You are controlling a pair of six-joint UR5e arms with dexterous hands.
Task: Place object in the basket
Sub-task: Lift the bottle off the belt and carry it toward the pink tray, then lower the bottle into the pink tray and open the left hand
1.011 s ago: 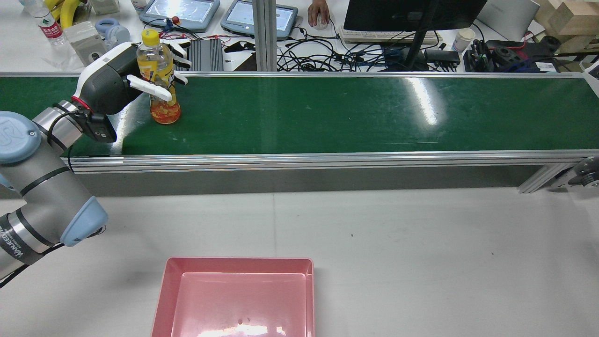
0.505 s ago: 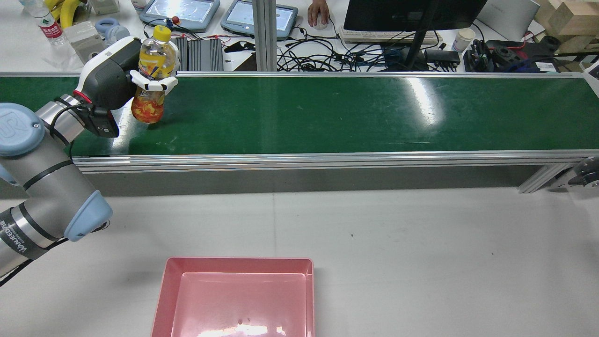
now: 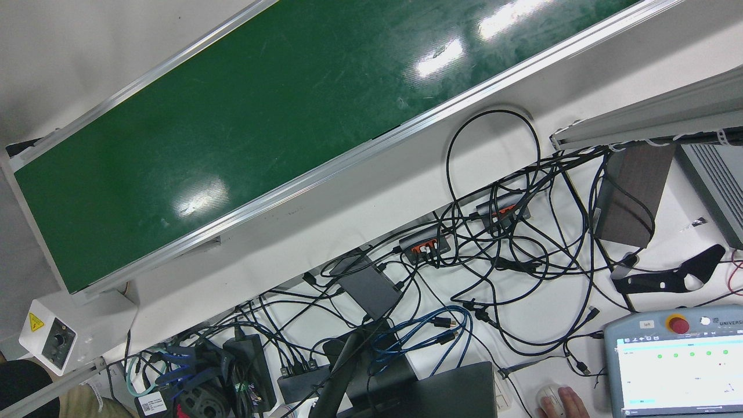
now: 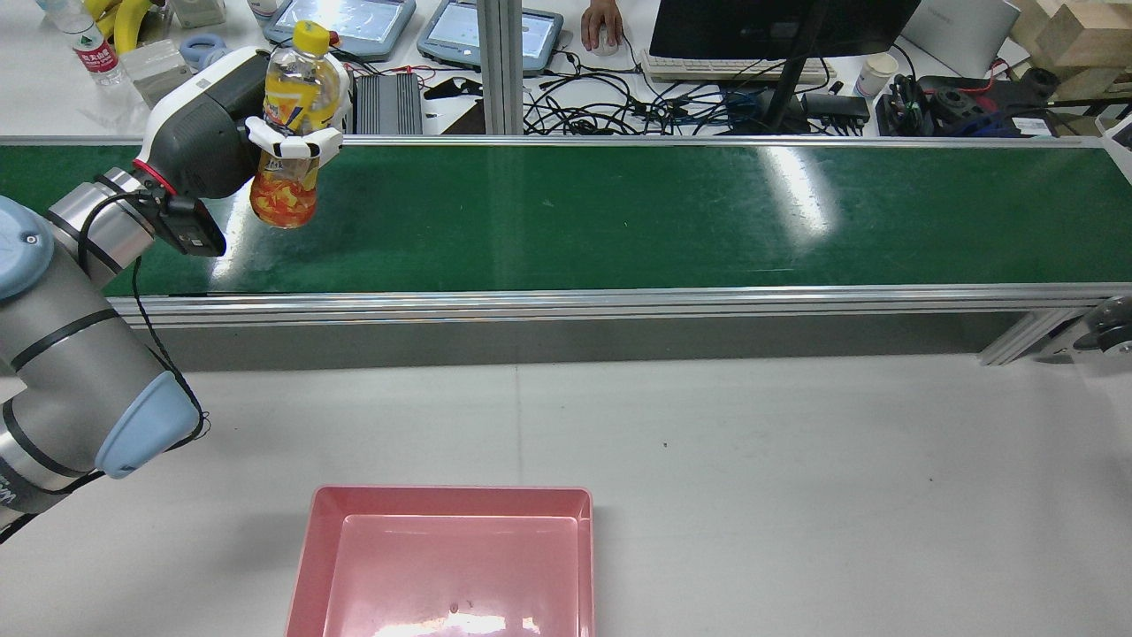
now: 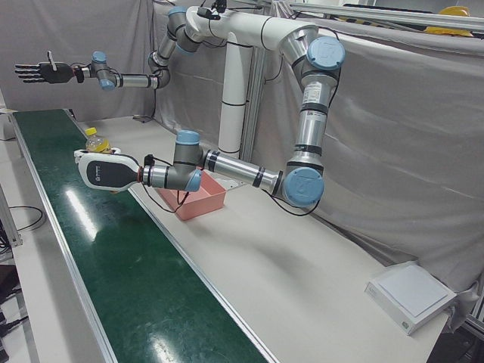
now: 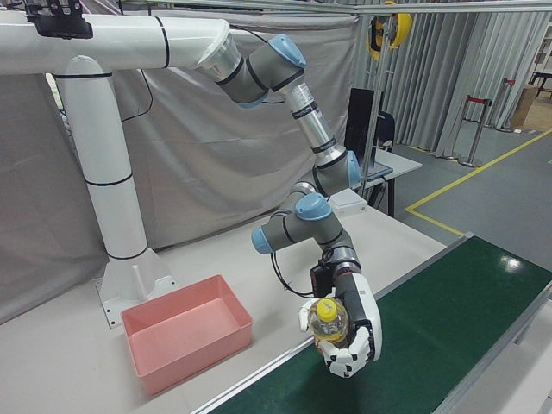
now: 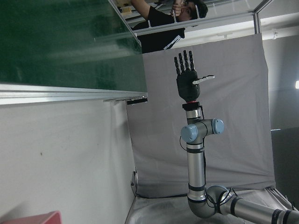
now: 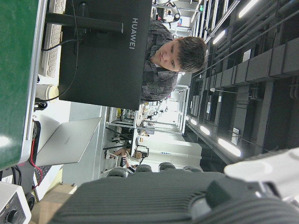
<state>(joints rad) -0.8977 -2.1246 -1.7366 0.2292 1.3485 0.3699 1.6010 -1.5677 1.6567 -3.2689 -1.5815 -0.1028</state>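
Observation:
A juice bottle with a yellow cap and orange contents hangs a little above the left end of the green conveyor belt. My left hand is shut on it, white fingers wrapped round its middle. The bottle and that hand also show in the right-front view, and the bottle peeks over the hand in the left-front view. The pink basket sits on the white table, nearer than the belt and right of the bottle. My right hand is raised far off over the belt's other end, fingers spread, holding nothing.
Behind the belt lies a desk with cables, tablets, a monitor and a person's hand on a mouse. White table stretches between the belt's metal rail and the basket.
The bottle stood on the belt inside my left hand's loose fingers; the hand closed round it and raised it off the belt, slightly leftward.

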